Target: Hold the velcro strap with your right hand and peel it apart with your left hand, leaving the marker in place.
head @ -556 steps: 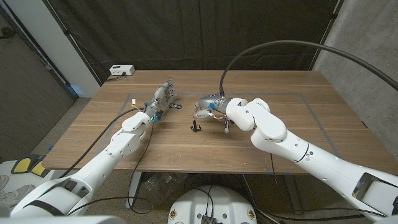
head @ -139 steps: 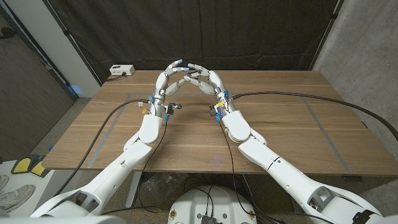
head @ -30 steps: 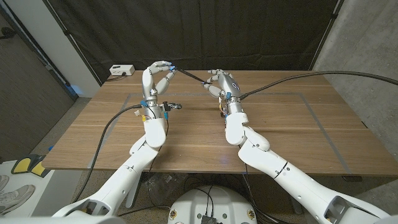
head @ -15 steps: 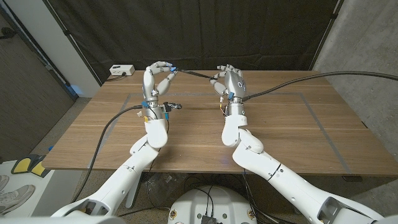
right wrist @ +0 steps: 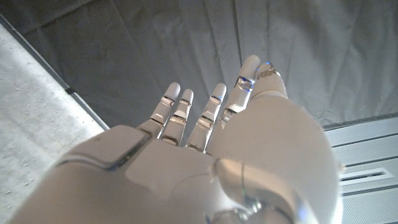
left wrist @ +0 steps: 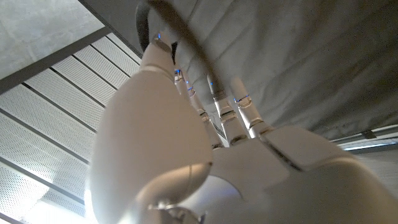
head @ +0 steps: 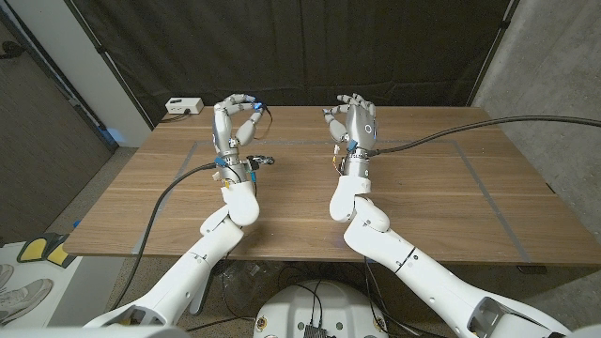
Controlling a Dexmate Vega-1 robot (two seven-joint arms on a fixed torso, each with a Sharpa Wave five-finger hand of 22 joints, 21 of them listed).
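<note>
Head view: a wide wooden table (head: 451, 202) with fine grain fills the middle. Left hand (head: 232, 120), upper left of centre, pinches a thin dark strap (head: 261, 110) at its curled fingertips. Right hand (head: 355, 120), well apart, is raised with fingers spread, holding nothing.

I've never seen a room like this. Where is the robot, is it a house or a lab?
Most likely a lab or test room, not a house. A black curtain hangs behind the wooden table, the wall is bare concrete, and thick cables run to the robot's arms.
</note>
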